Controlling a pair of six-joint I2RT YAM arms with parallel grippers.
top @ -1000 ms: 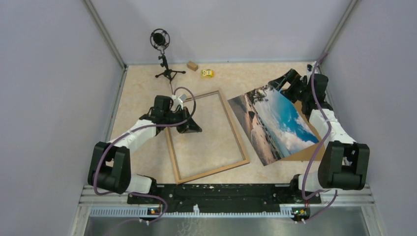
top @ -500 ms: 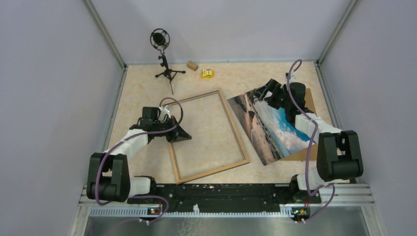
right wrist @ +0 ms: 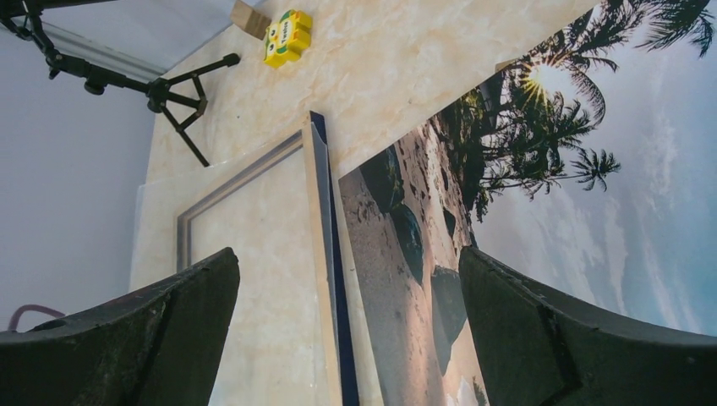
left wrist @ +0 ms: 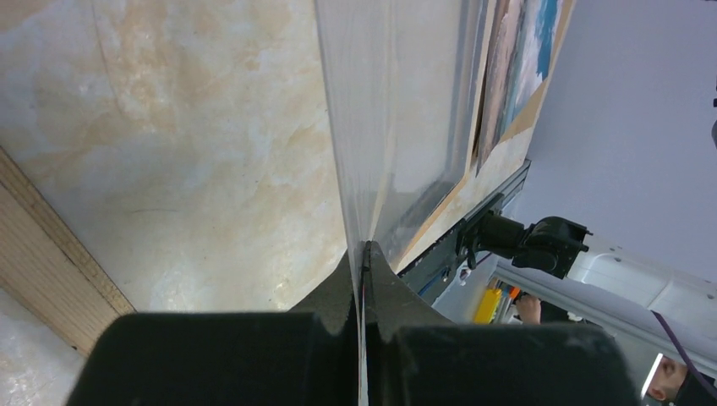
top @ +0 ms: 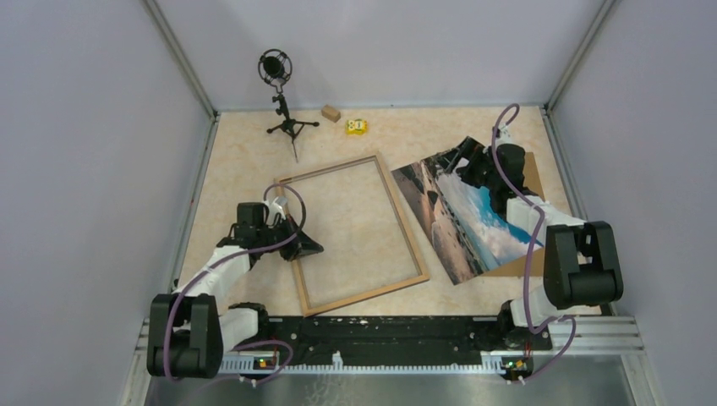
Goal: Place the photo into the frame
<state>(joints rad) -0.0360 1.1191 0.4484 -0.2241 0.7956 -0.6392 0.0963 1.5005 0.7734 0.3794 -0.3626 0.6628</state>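
Now | left end effector [left wrist: 365,251] clamps clear sheet [left wrist: 397,127], wrist-view only | right end effector [right wrist: 347,262] wide over photo [right wrist: 592,211]

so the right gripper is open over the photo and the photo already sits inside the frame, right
Not quite. The right gripper is open over the photo, but the photo does not sit inside the frame. It lies beside the frame, on its right. The top external view shows the two side by side on the table.
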